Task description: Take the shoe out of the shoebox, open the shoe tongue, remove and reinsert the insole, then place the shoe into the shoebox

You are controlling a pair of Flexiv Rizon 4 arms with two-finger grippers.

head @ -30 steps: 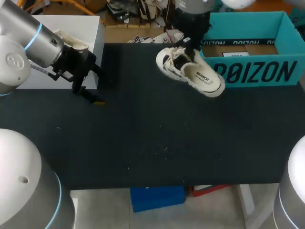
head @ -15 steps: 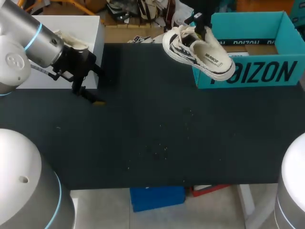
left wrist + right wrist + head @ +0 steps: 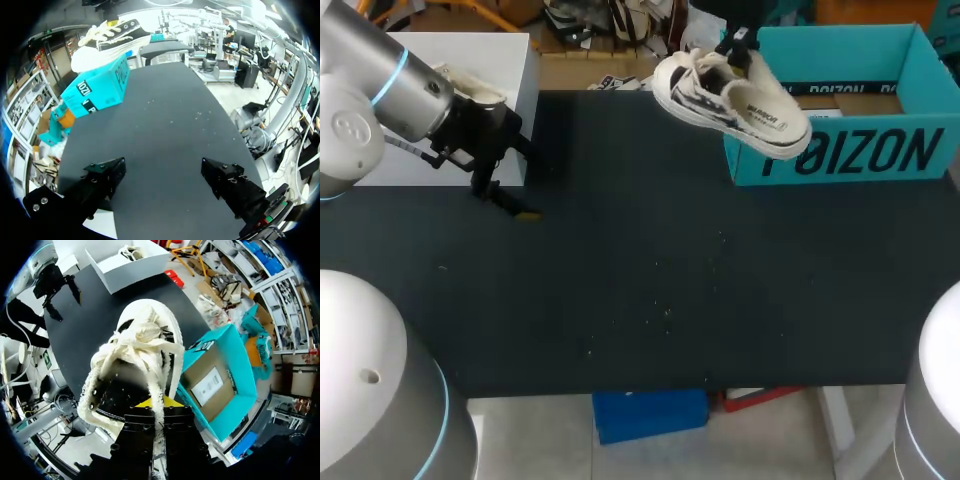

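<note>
Item: shoe (image 3: 730, 100), pale canvas with loose laces. It hung tilted over the far side of the table (image 3: 650, 280), toe to the left and heel over the near-left corner of the shoebox (image 3: 850, 150), clear of the table top.
Item: your right tool (image 3: 152, 407). It pinched the shoe at its opening, with the laces draped over the fingers.
Item: shoebox, teal, open-topped, at the table's far right.
Item: your left tool (image 3: 165, 177). Its fingers were spread and held nothing; it was low over the far left of the table, just beside a white box (image 3: 470, 50).
</note>
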